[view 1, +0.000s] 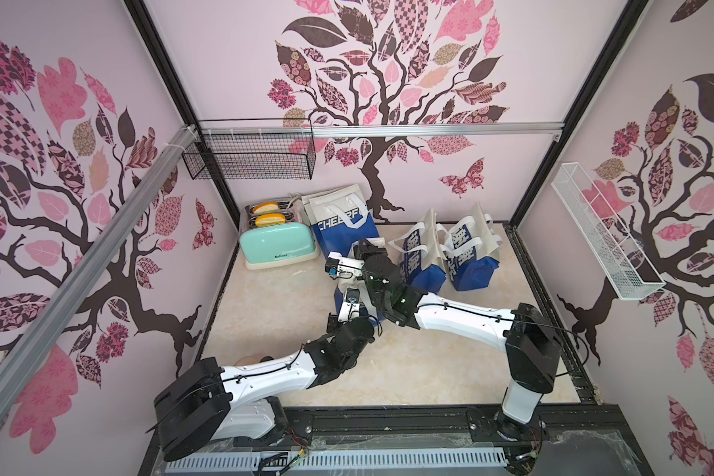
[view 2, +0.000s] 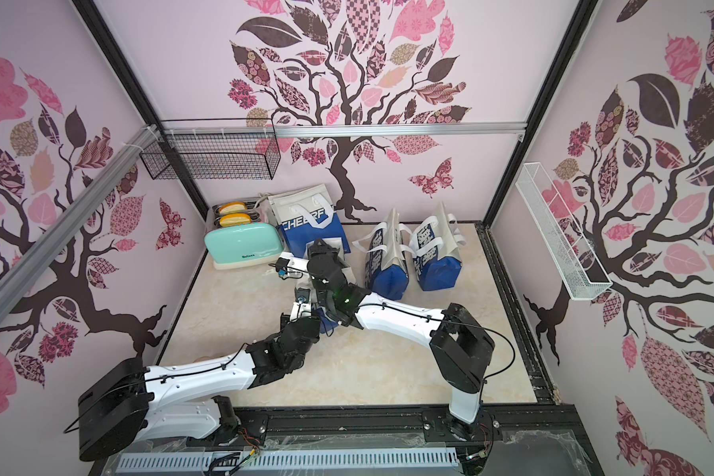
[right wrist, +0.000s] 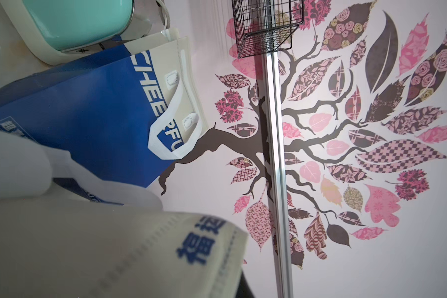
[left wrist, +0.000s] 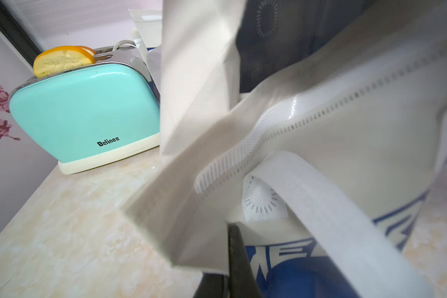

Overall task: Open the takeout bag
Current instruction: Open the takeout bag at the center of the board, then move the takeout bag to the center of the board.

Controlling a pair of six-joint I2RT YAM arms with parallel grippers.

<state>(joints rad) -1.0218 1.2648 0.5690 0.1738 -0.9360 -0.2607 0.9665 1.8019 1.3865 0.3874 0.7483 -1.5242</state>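
Takeout bag: The blue-and-cream non-woven takeout bag stood near the middle of the pale marble-look worktop, under both wrists. We judged that it sat there so either arm could reach its rim.
Left gripper: The left gripper was pinched tight on the bag's near cream rim, beside the white strap handle. We took this as the anchor side.
Right gripper: The right gripper was clamped on the opposite cream panel, the one printed with blue characters. We read it as placed to draw that wall away.
Mouth: It looked partly parted to us, with dark lining showing between the walls. How wide it was, we could not tell.
Neighbours: A second blue-and-cream bag printed CHEERFUL leaned against the back wall just behind. Two similar bags stood well apart to one side.
Toaster: The mint-green toaster holding bread slices sat in the back corner, clear of the pull.
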